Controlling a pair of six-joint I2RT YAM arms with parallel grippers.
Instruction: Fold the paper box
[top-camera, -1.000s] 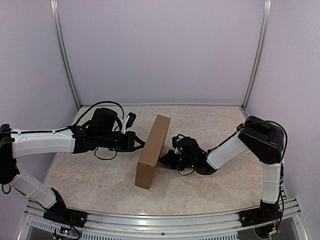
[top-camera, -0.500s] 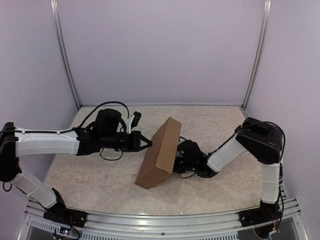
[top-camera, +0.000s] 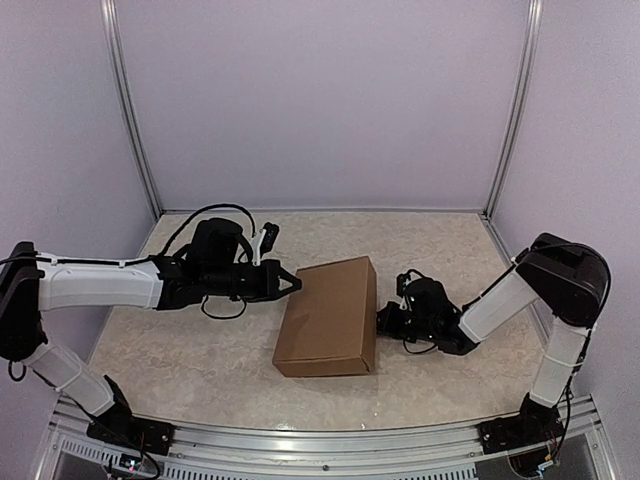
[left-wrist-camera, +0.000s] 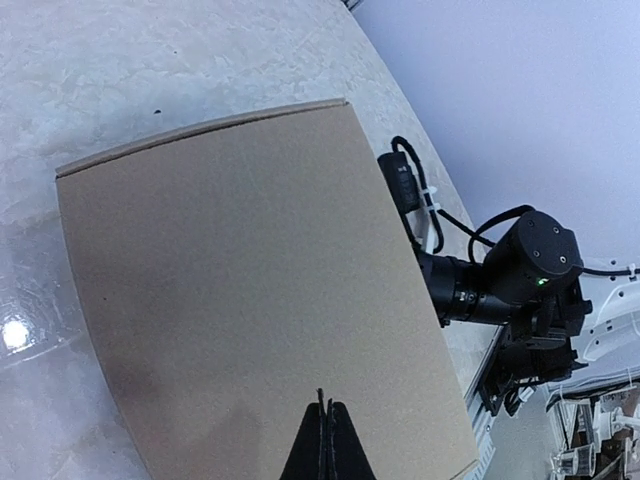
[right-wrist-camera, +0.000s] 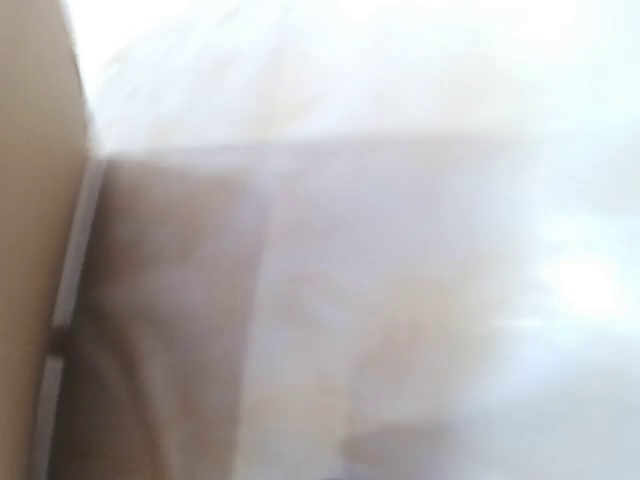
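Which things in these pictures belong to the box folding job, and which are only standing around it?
Belong to the job: paper box, closed and still tilted; left gripper, shut, by its far left corner; right gripper, shut, at its right edge.

Only around: table; metal rail at the near edge; purple walls.

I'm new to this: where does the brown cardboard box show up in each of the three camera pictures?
Top external: the paper box is tilted at the picture's middle.
Left wrist: it fills most of the frame.
Right wrist: blurred; the brown strip at left is probably it.
Shared landmark: the marbled table.
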